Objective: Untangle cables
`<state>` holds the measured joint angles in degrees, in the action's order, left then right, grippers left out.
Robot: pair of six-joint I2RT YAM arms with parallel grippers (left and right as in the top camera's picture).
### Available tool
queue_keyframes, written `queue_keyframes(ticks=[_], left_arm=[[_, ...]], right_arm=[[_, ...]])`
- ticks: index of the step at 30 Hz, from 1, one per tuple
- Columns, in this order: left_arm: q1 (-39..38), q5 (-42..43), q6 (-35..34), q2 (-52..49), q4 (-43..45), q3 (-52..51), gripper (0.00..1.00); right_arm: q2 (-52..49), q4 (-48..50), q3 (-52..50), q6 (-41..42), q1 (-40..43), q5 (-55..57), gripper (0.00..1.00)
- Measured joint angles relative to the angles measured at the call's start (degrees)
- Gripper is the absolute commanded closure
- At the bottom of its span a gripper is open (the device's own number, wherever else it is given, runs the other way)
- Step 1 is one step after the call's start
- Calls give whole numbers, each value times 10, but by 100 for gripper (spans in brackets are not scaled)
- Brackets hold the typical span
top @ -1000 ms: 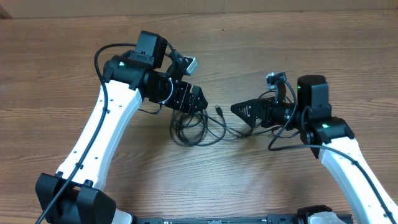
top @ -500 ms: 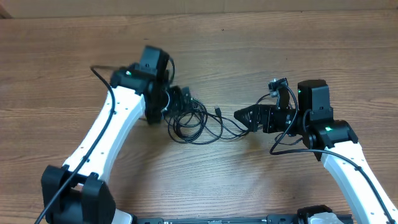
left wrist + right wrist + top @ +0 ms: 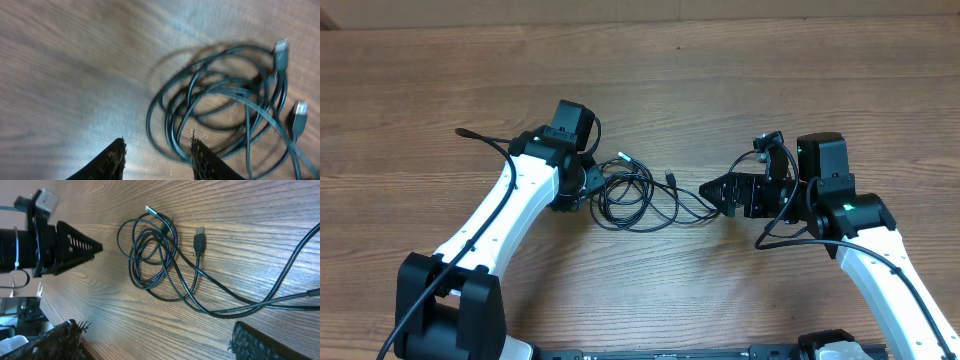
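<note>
Wood-grain table fills the whole overhead view, and both arms reach over it toward the middle. On the left, we see the white left arm bent inward, with its wrist pointed down just left of the tangle. From its own camera, the left gripper has its two fingertips standing apart with part of a cable loop in view between them. They hold nothing, and the nearest loop lies just beyond the tips.

The cables lie flat on the table between the two arms as a loose coil of overlapping black loops. A silver plug sticks out at the coil's top edge, and a second plug lies just to its right. Several strands trail off the coil rightward.

On the right, the right gripper points at the coil with its fingers spread wide. The trailing strands run on the wood beyond them, ungripped.
</note>
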<state>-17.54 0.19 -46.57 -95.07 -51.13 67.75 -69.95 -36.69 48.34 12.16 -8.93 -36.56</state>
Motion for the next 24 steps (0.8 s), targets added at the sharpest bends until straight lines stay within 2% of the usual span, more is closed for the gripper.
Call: queue_keyframes(ticks=[9,20,24], left_arm=[[0,-32,7,0,87,-53,63],[0,-32,7,0,224,-124,60],[0,-32,7,0,246,-146,64]], right_arm=[[0,0,0,0,0,1,5],[0,-1,0,0,0,8,5],[0,-1,0,0,0,8,5]])
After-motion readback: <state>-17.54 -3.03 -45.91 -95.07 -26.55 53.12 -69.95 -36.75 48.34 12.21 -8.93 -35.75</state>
